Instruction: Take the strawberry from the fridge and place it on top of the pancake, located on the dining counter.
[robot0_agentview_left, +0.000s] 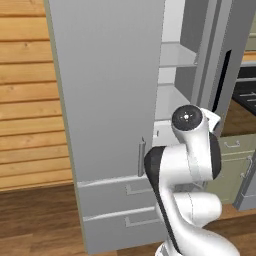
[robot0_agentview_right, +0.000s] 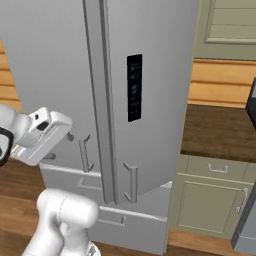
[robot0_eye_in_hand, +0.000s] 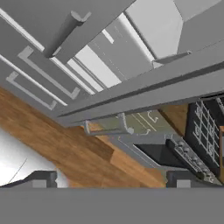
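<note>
Just one fridge (robot0_agentview_left: 110, 100) with two drawers (robot0_agentview_left: 122, 202), tool (robot0_eye_in_hand: 111, 177) spread wide, pinching nothing.

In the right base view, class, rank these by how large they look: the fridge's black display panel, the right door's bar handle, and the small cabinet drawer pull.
1. black display panel, clearly the largest.
2. right door's bar handle, slimmer and shorter.
3. cabinet drawer pull, smallest, though it sits farther back, which may shrink it.
</note>
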